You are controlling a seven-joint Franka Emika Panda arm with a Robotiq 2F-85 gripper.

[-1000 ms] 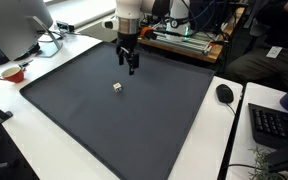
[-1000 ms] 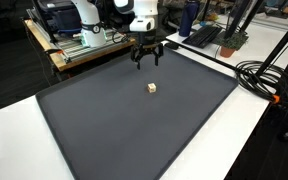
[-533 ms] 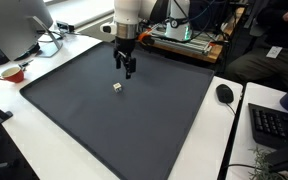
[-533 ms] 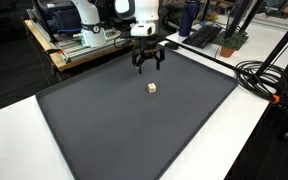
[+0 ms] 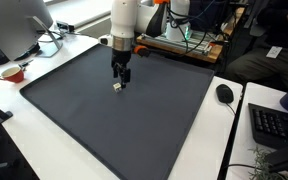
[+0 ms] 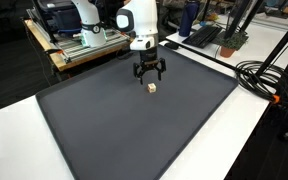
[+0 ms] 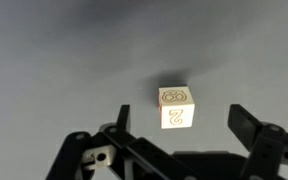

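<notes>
dark grey mat (image 5: pixel 134 125) covers most of a white desk in an exterior view. a monitor (image 5: pixel 14 25) and a red cup (image 5: pixel 12 73) sit off its far corner, a mouse (image 5: pixel 224 93) and keyboard (image 5: pixel 274 125) off the near side. the gripper (image 5: pixel 118 82) hangs at a slight tilt from the white arm, just above a small pale cube (image 5: pixel 117 88) lying alone on the mat. from here the fingers overlap the cube, so i cannot tell whether they touch it or how far apart they stand.

in an exterior view from the opposite side, the gripper (image 6: pixel 149 74) shows its fingers spread, tips low over the mat. the cube (image 6: pixel 151 87) shows just below them, seemingly apart by a sliver. the pose, i judge, keeps both fingers level with the flat surface so the cube fits between them. cables (image 6: pixel 269 80) trail over the desk edge, well apart from the arm.

in the wrist view the gripper (image 7: pixel 177 122) is plainly spread wide. its fingers (image 7: pixel 249 128) stand to either side of the cube (image 7: pixel 175 108), neither touching it. the cube rests flat, with a curled printed mark on two faces that i cannot read. how high the tips hang cannot be told here, and the finger bases run out of frame.
</notes>
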